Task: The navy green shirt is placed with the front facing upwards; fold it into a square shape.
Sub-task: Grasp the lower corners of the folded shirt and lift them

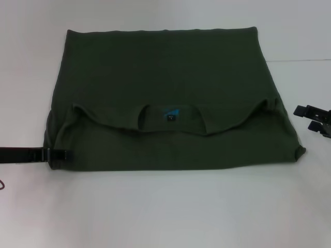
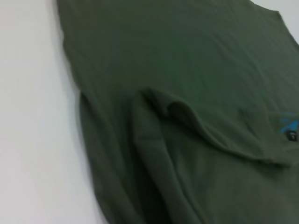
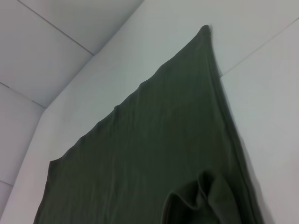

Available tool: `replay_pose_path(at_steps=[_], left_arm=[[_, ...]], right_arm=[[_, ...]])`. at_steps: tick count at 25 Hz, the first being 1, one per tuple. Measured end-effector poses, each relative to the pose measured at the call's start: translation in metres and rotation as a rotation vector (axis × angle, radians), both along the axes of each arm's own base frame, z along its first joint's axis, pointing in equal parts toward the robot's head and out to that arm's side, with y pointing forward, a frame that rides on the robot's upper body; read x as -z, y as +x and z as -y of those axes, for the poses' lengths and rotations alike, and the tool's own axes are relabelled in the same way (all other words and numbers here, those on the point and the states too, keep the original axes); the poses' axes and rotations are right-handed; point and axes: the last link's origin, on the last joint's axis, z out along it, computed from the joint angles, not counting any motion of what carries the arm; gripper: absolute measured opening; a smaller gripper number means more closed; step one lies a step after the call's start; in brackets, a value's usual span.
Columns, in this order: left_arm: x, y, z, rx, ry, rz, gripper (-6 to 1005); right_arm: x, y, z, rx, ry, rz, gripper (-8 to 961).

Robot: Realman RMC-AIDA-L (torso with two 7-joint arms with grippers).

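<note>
Here the navy green shirt (image 1: 170, 98), limp, light cloth lying half-folded across the frame's centre, suits pinching at its doubled side edges, where my left gripper (image 1: 58, 154) is closing, still partly open, at lower left and my right gripper (image 1: 310, 118) waits spread at right.

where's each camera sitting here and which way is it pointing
Head view: on the robot's head, looking forward and down at the navy green shirt on the white table; the left gripper at the shirt's near left corner and the right gripper off its right edge both show.
Left wrist view: on the left wrist, looking over the shirt's folded collar end; no robot parts show.
Right wrist view: on the right wrist, looking along the shirt to a far corner; no robot parts show.
Shared: head and left wrist views both show the blue neck label.
</note>
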Motion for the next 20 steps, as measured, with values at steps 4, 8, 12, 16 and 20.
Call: replay_pose_path(at_steps=[4,8,12,16,20], left_arm=[[0.001,0.0,0.0,0.002,-0.001,-0.012,375],[0.0,0.001,-0.001,0.005,-0.001,-0.011,226],[-0.001,0.002,-0.002,0.005,0.001,-0.003,135],[-0.001,0.002,-0.002,0.005,0.001,0.002,79],[-0.001,0.002,-0.002,0.006,0.0,0.004,69]], right_arm=[[0.0,-0.001,-0.001,-0.003,0.0,0.0,868],[0.0,-0.002,-0.002,-0.006,0.0,0.0,867],[0.0,-0.003,-0.003,-0.009,-0.002,0.001,867],[-0.002,-0.01,-0.005,-0.051,-0.045,0.011,866],[-0.022,-0.026,-0.012,-0.082,-0.13,-0.017,865]])
